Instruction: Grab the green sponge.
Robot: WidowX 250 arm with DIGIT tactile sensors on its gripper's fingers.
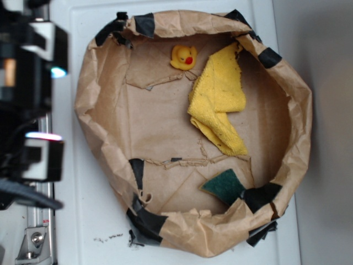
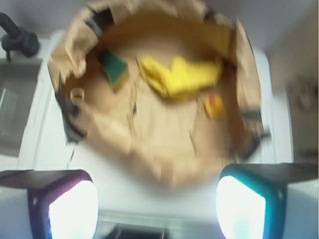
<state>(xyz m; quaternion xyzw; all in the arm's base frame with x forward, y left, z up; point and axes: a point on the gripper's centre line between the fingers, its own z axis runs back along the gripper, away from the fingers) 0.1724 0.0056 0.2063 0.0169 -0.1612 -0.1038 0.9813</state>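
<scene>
The green sponge (image 1: 225, 185) lies flat on the floor of a brown paper basin (image 1: 95, 127), near its lower right wall and beside a black tape patch. In the blurred wrist view the green sponge (image 2: 113, 65) shows at the upper left of the basin (image 2: 149, 159). My gripper (image 1: 47, 102) hangs outside the basin at the left edge of the exterior view, far from the sponge. It is open, and in the wrist view the gripper (image 2: 157, 206) has its two lit fingertips wide apart with nothing between them.
A folded yellow cloth (image 1: 218, 99) lies in the basin's right half, and a yellow rubber duck (image 1: 183, 57) sits at the top. Black tape patches (image 1: 144, 221) dot the crumpled rim. The basin rests on a white surface (image 1: 77, 215).
</scene>
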